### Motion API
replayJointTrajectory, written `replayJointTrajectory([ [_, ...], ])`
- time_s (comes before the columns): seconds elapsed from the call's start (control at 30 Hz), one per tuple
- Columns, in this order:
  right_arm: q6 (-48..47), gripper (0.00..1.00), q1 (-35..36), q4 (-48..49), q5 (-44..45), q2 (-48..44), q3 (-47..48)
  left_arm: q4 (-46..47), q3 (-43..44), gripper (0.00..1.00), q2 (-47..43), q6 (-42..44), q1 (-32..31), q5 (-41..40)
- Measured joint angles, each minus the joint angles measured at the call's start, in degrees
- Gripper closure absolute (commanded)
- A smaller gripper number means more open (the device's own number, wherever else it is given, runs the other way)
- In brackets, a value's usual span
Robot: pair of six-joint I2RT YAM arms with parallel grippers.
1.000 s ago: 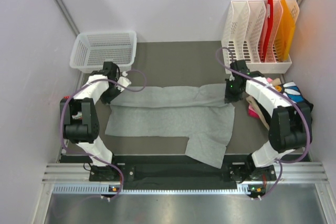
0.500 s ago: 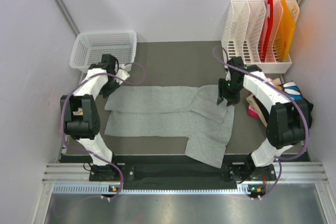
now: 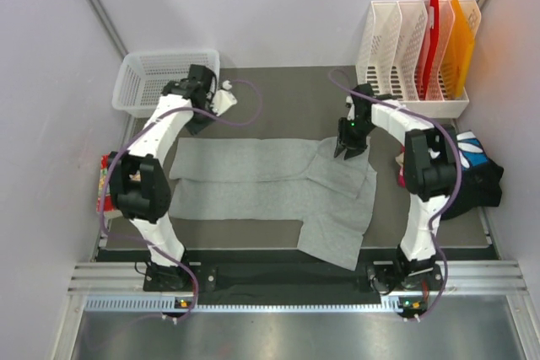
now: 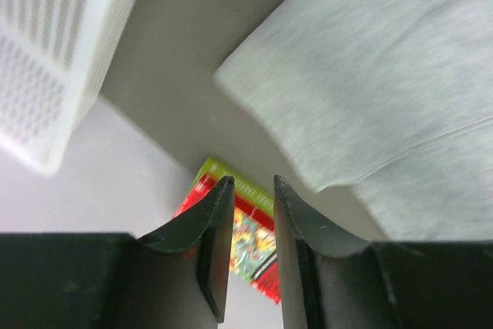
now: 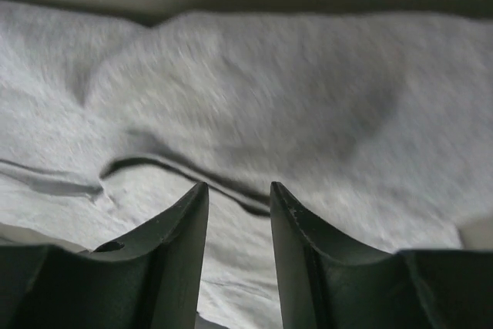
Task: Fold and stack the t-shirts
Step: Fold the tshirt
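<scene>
Grey t-shirt, one, lies flat; left claw and right claw both narrowly parted, empty

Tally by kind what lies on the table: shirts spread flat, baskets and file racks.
Grey t-shirt, spread flat: 1
White mesh basket: 1
White file rack: 1
Total: 3

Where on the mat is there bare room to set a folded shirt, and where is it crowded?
Widest: far mat between basket and rack, beyond the grey shirt, with the left hand at its left end. A narrow strip along the shirt's near edge, left of the sleeve. Crowded: the right side, with the shirt pile and right hand.
</scene>
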Motion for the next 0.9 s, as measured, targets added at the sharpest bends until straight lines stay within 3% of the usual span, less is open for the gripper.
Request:
replayJointTrajectory([
  [0.17, 0.39, 0.63, 1.79, 0.42, -5.35, 6.47, 5.81, 0.76, 0.28, 0.74, 6.95, -1.33, -5.60, 1.73],
  [0.4, 0.35, 0.66, 6.93, 0.61, -7.96, 6.84, 12.13, 1.36, 5.27, 0.76, 18.82, -2.99, -5.44, 1.99],
  [0.9, -0.33, 0.68, 7.63, -1.46, -7.85, 6.84, 10.91, 4.13, 7.26, 0.78, 24.15, -3.26, -5.27, -0.48],
])
